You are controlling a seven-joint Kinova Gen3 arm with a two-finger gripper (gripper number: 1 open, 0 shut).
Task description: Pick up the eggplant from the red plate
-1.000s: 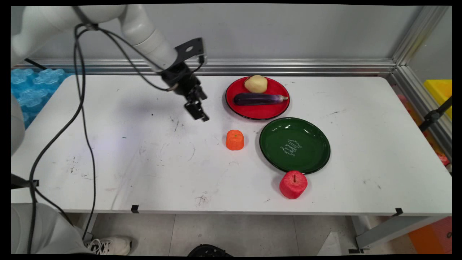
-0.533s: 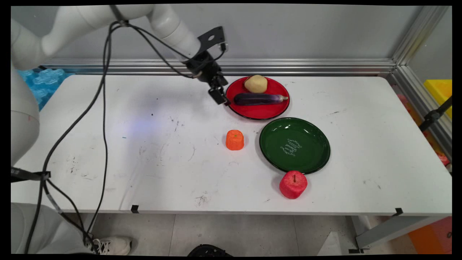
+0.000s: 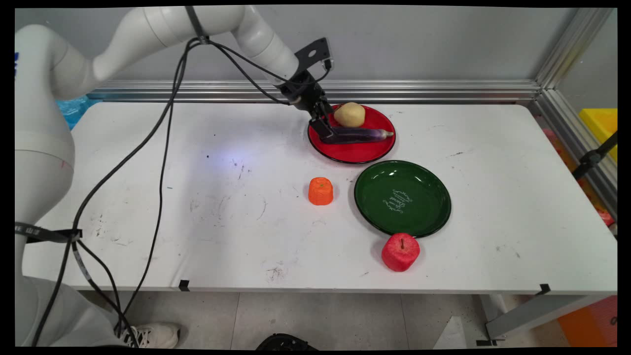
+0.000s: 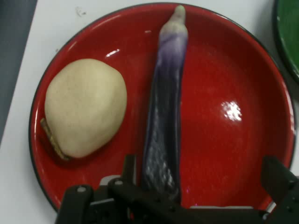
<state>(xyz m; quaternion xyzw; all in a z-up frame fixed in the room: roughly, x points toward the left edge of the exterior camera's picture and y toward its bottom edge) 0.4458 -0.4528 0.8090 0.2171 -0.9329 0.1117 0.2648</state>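
Reaching over the aubergine on the red plate

Standing low over the left part of the round red plate [image 3: 355,157], the black two-finger gripper [image 3: 325,129] has its fingers [image 4: 275,176] spread wide and released; they grasp nothing. In the hand view the thick dark end of the long purple aubergine [image 4: 166,116] lies between the 2 fingers, closer to the one at the picture's left. Whether any finger touches the aubergine, I cannot tell.

The aubergine [image 3: 356,134] lies flat on the red plate and is not lifted. Beside it on the same plate rests the pale yellow, rounded potato [image 3: 349,114], on the wall side, very near the aubergine.

The long axis of the aubergine runs across the plate, about parallel to the back wall. Its thin, paler stem end points to the right in the main view, and its thick end points left, under the gripper. In the hand view this axis goes from bottom to top, so the fingers stand on either side of it.

On the white counter [image 3: 197,197], the round dark green plate [image 3: 402,197] holds nothing. The small orange cup-shaped piece [image 3: 321,191] and the red apple [image 3: 400,252] stand on the counter, well apart from the gripper.
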